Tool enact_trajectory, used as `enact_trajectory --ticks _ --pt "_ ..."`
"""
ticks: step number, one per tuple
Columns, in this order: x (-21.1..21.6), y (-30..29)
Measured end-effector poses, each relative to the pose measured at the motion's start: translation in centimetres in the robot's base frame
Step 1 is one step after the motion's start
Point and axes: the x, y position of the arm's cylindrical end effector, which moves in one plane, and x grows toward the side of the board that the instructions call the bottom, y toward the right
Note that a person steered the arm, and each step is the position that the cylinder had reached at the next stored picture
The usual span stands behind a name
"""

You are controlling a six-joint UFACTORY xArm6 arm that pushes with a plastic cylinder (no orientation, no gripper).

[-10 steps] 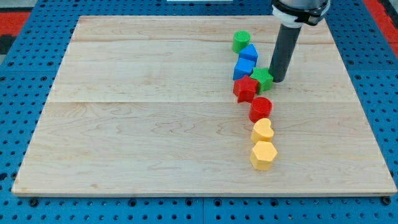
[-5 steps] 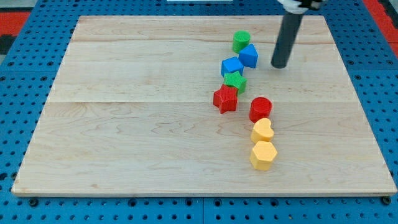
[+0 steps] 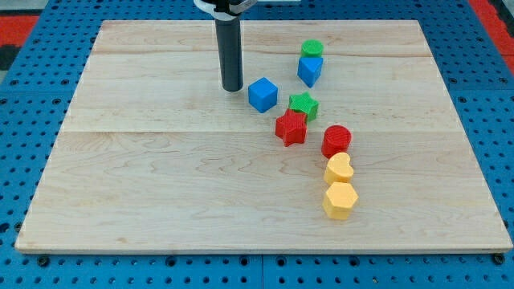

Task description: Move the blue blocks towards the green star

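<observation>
My tip [image 3: 232, 87] is resting on the pale wooden board [image 3: 161, 177], touching nothing, just left of the blue cube [image 3: 263, 95]. The green star [image 3: 303, 105] is sitting right of that cube, with the other blue block [image 3: 310, 70] near above it.

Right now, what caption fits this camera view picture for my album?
My tip stands left of the blue cube, near the green star.
</observation>
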Motion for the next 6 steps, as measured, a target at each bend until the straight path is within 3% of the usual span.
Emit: enact_trajectory --ticks 2,4,5,6 --pt "0.9 4.1" --pt "-9.6 3.4" --pt "-9.4 9.5" --pt "-6.0 12.5"
